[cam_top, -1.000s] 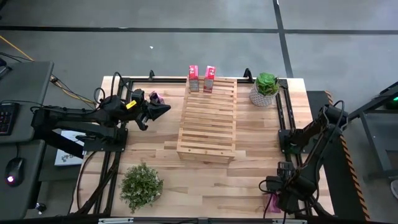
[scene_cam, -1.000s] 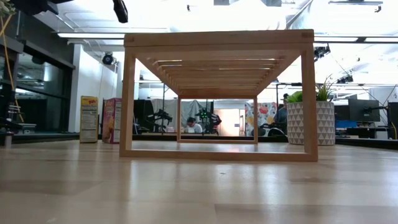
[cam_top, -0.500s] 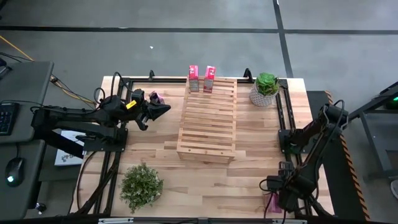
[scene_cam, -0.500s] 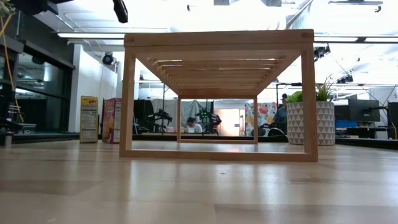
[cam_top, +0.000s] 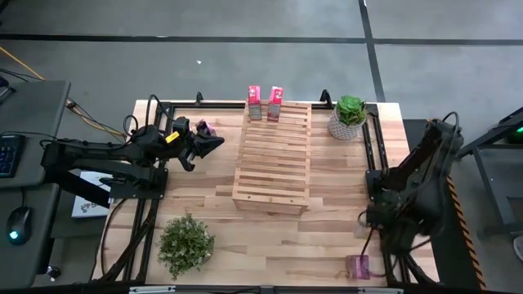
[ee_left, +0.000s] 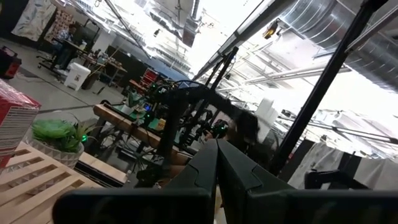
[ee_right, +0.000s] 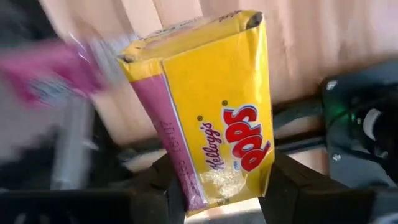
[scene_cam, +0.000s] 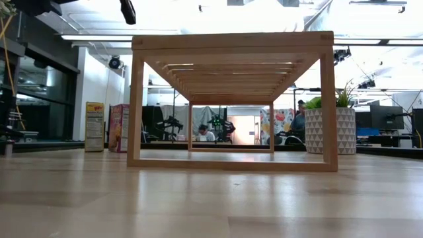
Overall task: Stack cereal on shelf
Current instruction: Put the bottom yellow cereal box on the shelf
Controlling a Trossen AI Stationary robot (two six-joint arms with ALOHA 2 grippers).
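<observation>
The table is a light plank top with a black frame around it. The shelf lies at its centre: a light-wood rack of parallel slats, seen end-on in the low view as an open rectangular frame.

Two leafy plants are noted, one at the near left and one in a white patterned pot at the far right.

The left arm is held over the table's left side, its gripper pointing toward the shelf; in the left wrist view the fingers are pressed together with nothing between them.

The right gripper is seen clamped on a cereal box: yellow front, pink side panel, red "POPS" lettering. It sits near the table's near right corner in the high view.

Two red-and-pink boxes stand upright side by side on the shelf's far end. One pink box lies at the near right edge, another beyond the left gripper. In the low view a yellow box and a pink box stand left of the shelf.
</observation>
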